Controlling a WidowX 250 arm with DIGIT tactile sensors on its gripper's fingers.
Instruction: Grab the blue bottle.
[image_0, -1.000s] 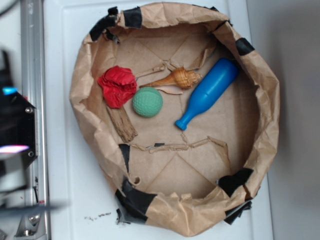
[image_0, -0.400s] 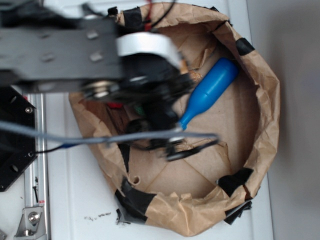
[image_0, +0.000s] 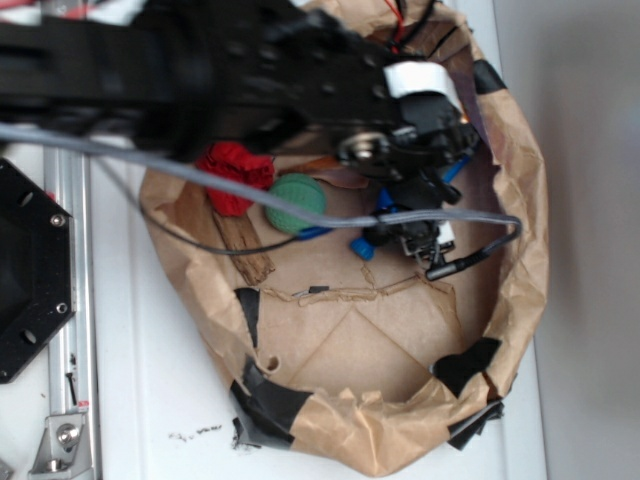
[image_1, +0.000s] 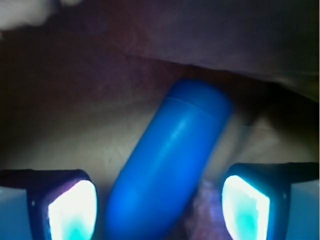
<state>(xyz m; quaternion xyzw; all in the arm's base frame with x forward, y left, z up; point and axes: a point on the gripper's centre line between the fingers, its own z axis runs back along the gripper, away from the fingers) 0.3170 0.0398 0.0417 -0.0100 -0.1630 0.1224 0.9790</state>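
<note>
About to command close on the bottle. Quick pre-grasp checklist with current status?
1. Gripper open: ok, both fingers are apart.
2. Bottle between the fingers: ok in the wrist view.
3. Bottle centred: not ok, it sits nearer the left-hand finger.
4. Finger contact with the bottle: none yet.
5. Ball clear of the gripper: ok, it lies well to the side in the exterior view.
6. Height over the bag floor: cannot tell.

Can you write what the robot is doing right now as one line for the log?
phase: lining up grasp | gripper: open, straddling blue bottle | bottle: lying in paper basin, not lifted
</note>
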